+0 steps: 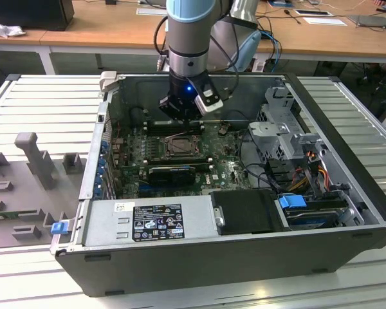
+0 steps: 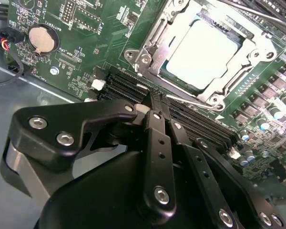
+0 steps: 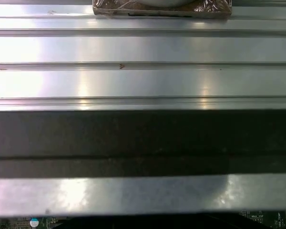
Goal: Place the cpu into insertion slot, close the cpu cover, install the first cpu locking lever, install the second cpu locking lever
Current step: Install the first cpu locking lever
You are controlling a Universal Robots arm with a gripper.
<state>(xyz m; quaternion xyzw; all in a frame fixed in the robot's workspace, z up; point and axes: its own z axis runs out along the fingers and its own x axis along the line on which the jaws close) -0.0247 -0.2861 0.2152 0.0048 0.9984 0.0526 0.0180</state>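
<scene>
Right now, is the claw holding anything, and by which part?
Nothing. The claw is shut and empty; the cpu sits in the slot.

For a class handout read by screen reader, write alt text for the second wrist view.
The pale cpu sits in the insertion slot, framed by the silver cpu cover on the green board. The black gripper, jaws together, hangs beside the socket over the dark memory slots.
</scene>
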